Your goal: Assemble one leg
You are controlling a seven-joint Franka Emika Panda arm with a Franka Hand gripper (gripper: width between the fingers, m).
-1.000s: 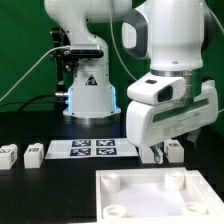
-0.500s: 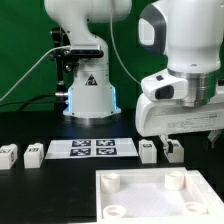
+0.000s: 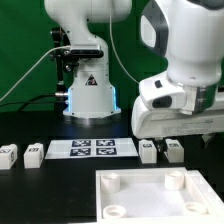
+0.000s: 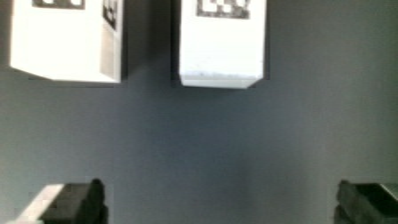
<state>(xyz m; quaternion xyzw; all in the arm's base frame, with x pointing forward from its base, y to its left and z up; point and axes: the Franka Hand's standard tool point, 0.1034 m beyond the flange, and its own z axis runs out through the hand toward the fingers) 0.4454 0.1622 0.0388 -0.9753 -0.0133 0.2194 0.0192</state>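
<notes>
Wrist view: gripper (image 4: 222,205) wide and empty, pointed down, clear of the leg (image 4: 221,45)

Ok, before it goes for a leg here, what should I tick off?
1. Jaws open: ok. In the wrist view the fingertips stand wide apart with nothing between them.
2. Legs in sight: ok. One leg and a second leg lie side by side, not touching.
3. A leg between the jaws: not ok. Neither leg lies between the fingertips yet.
4. Which leg is the target: cannot tell.
5. Receiving part ready: ok. The white panel lies flat, and its visible corner sockets hold nothing.
</notes>
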